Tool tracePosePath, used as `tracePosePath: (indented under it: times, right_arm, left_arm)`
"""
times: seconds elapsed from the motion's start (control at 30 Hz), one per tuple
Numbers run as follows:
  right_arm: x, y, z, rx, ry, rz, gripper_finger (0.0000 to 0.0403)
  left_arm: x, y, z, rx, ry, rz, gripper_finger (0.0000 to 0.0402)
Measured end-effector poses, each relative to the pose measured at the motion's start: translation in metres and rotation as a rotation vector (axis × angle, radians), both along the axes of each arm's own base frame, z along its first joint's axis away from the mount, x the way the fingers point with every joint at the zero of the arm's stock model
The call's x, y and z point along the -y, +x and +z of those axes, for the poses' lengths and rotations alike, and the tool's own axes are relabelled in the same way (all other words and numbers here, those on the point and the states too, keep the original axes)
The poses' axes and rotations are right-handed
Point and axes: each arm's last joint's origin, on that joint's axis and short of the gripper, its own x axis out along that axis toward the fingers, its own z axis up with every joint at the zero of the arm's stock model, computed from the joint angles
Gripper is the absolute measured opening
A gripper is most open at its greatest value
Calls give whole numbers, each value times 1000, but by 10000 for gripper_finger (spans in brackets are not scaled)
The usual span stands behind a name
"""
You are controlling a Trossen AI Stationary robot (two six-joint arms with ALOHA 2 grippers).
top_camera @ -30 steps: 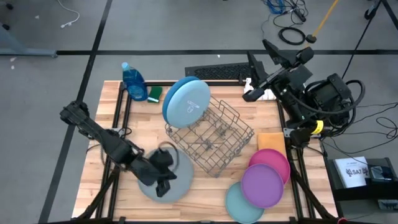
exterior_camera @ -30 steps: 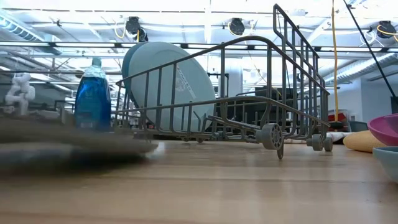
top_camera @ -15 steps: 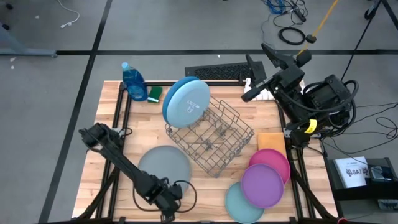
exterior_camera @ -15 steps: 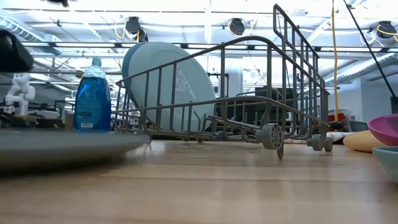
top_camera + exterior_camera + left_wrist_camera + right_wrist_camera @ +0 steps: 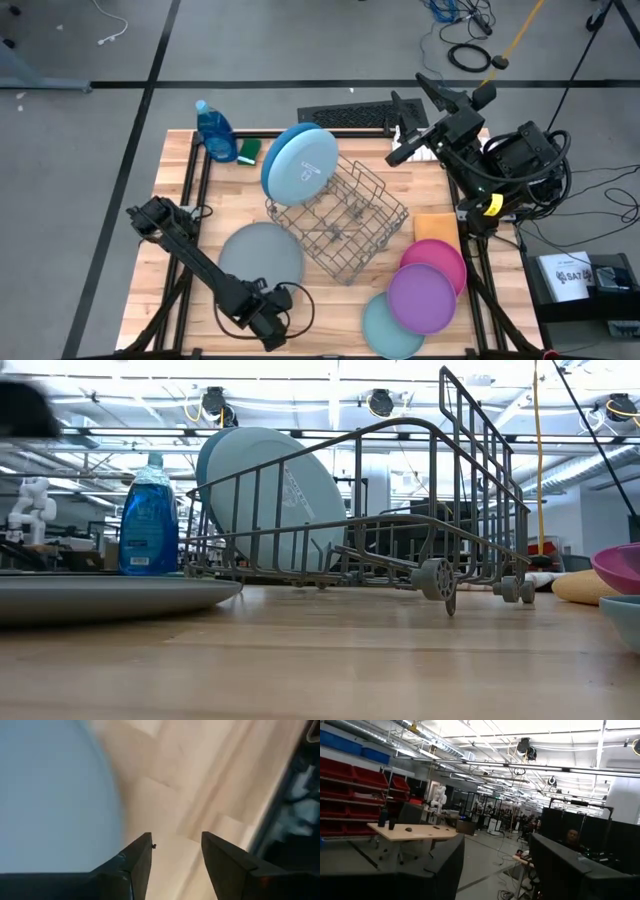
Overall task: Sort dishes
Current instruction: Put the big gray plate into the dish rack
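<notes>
Now | left hand [image 5: 268, 322] open, empty | flat round matte grey plate [image 5: 262, 257] on wooden table [image 5: 175, 190]

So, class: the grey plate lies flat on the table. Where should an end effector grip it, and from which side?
Probably by the rim. The grey plate lies flat on the table, so only its thin edge offers a hold. Come in low from the near-left side, where the open left end effector sits; the rack crowds the far-right side.

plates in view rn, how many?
5. Pale blue plate standing at the wire rack's back-left end; grey plate flat on the table front-left; pink plate, purple plate and teal plate overlapping front-right. More could hide behind the pale blue one.
</notes>
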Motion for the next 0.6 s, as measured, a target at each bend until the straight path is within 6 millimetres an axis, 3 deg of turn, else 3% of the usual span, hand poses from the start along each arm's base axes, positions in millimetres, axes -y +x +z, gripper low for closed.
tracePosePath:
  times: [0.13,0.6]
  right_arm:
    - [0,0,0,-3,-1,1,217]
    - [-2,1,-1,-21,-9,8,217]
  left_arm:
    - [-3,-6,2,15,169,-23,163]
    - [4,2,-55,-154,255,-103,161]
